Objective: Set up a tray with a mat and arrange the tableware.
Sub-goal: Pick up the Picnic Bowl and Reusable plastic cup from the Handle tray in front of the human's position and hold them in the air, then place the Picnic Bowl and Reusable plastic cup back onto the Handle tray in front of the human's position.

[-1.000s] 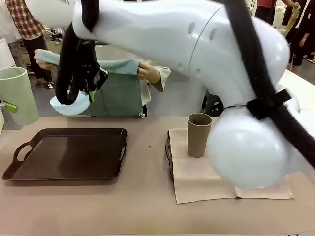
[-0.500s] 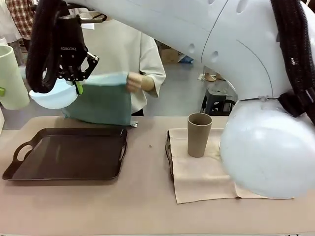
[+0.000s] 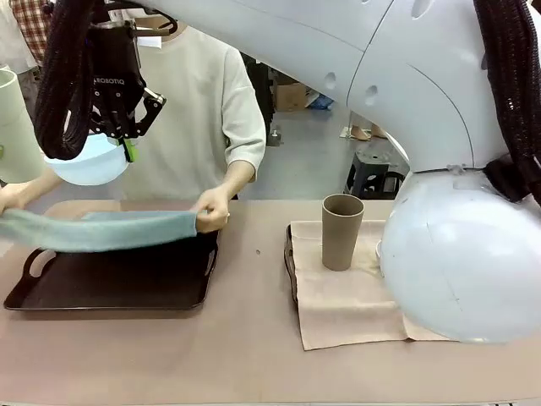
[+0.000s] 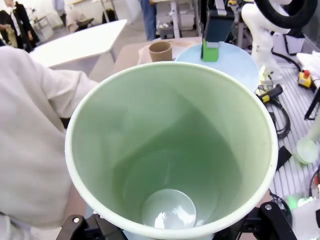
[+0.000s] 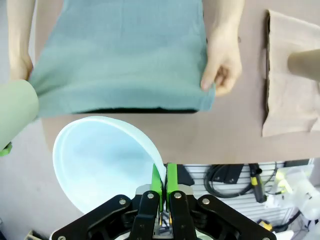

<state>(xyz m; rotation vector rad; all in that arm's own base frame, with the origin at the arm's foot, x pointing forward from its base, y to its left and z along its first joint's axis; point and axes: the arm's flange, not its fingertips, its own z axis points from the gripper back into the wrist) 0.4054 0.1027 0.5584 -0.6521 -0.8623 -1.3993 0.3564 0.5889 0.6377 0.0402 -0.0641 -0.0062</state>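
The robot's right hand (image 5: 163,177) is pinched tight on the rim of a small round light blue bowl (image 5: 100,160). It holds the bowl up in the air, above the far left corner of a dark brown tray with handles (image 3: 127,283).

The robot's left hand (image 4: 172,232) is wrapped around the bottom of a tall pale green tumbler (image 4: 170,150). The tumbler is also up in the air, at the left edge of the front view and just beside the bowl.

Under both of them, the person's hands (image 3: 211,218) hold a soft blue-green cloth mat (image 3: 101,230) by its ends. The mat is stretched over the dark tray, just above it. It doesn't lie flat yet.

On the other side of the bench (image 3: 254,355), a tall taupe-brown tumbler (image 3: 341,230) stands upright on a beige cloth mat (image 3: 338,296). A dark tray edge (image 3: 290,262) peeks out from under that mat.

So I think the right side is partly set. The left side is only begun. The blue-green mat has to lie flat in its tray first. Then the bowl and the green tumbler can be put down on it.
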